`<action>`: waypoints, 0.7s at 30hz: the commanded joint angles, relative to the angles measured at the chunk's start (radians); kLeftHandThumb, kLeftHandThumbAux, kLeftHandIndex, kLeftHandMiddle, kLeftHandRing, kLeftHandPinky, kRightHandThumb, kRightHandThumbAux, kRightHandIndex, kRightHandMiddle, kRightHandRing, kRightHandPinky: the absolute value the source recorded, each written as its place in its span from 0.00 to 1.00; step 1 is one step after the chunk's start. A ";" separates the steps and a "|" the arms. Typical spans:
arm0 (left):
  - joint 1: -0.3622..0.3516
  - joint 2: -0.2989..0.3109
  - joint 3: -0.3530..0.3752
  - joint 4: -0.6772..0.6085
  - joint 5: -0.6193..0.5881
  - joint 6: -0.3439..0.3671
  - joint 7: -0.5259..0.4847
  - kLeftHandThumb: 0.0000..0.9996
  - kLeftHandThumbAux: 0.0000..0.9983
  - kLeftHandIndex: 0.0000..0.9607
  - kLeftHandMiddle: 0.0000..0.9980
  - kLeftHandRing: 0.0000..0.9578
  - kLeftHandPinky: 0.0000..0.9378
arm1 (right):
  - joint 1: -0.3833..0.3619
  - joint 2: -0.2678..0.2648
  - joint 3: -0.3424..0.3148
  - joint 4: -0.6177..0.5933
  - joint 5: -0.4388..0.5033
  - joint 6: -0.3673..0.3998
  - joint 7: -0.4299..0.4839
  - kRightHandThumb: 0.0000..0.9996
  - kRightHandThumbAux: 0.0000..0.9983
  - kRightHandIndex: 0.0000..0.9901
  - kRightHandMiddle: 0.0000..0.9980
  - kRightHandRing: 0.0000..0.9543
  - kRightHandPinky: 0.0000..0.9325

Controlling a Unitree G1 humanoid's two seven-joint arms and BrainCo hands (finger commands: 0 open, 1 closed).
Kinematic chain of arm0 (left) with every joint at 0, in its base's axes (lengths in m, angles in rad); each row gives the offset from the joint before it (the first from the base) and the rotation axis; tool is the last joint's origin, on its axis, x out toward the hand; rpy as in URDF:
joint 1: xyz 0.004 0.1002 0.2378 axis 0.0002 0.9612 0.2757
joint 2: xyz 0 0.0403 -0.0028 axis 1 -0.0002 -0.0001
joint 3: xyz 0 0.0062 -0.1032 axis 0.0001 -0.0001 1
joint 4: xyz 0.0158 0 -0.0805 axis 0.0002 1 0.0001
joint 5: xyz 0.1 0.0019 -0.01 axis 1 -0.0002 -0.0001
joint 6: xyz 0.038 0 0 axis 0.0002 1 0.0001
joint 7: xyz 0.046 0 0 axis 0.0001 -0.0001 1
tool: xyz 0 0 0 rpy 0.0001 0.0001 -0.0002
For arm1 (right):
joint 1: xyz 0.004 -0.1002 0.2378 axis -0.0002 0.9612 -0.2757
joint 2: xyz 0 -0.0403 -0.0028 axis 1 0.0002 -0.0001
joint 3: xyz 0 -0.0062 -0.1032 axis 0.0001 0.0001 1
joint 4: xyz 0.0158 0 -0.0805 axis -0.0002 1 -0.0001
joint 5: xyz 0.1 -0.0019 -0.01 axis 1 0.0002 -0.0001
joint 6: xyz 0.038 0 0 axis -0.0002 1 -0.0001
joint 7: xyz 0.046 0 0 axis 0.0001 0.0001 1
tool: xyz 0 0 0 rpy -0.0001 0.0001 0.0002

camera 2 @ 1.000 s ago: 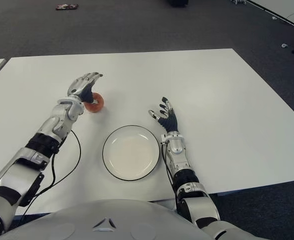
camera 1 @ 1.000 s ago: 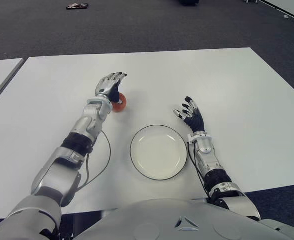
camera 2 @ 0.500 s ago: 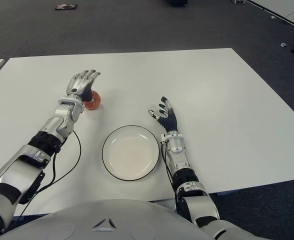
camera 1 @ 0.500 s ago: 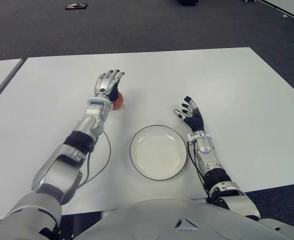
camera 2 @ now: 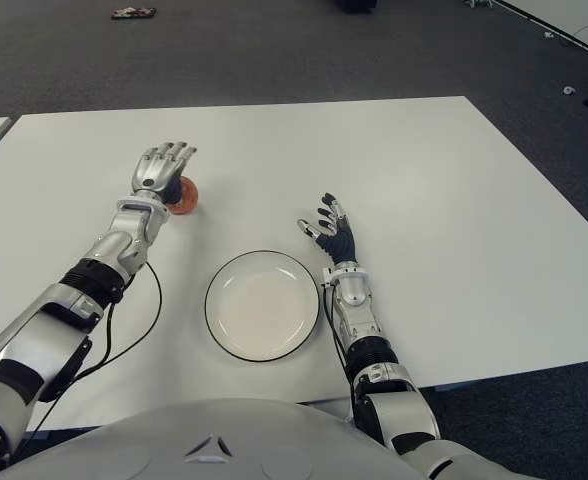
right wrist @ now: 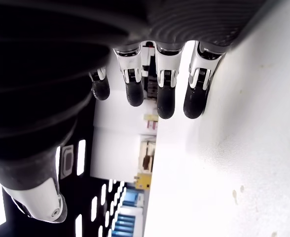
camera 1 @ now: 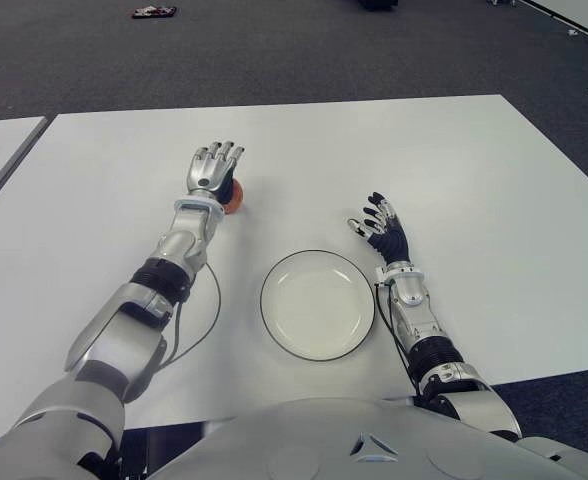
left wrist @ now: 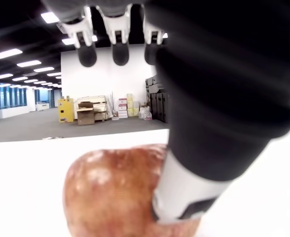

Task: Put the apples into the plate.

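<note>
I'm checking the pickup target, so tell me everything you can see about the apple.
The small round red-orange apple has pale speckles and a glossy skin. It sits on the white table, beyond the empty white black-rimmed plate and to its left. The left hand is over it with fingers extended, thumb against its side, not yet closed around it.

No text, label, brand, number or sign is showing legibly in any view; the stacked cardboard boxes and yellow cabinet (left wrist: 66, 109) standing in the hall behind the white bench are too far off for any print on them to be made out
</note>
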 commanded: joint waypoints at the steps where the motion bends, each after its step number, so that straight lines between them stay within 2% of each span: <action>1: 0.001 -0.005 0.003 0.008 -0.027 -0.029 0.003 0.00 0.28 0.00 0.00 0.00 0.00 | 0.076 0.004 0.003 0.065 -0.002 0.068 0.010 0.23 0.71 0.02 0.11 0.15 0.20; 10: 0.007 0.005 0.021 -0.012 -0.079 -0.077 -0.015 0.00 0.30 0.00 0.00 0.00 0.00 | 0.076 0.006 0.001 0.065 0.002 0.068 0.012 0.24 0.72 0.01 0.11 0.15 0.20; 21: 0.013 0.013 0.037 -0.032 -0.117 -0.092 -0.039 0.00 0.32 0.00 0.00 0.00 0.00 | 0.084 0.003 0.004 0.055 0.000 0.066 0.015 0.25 0.71 0.01 0.11 0.15 0.20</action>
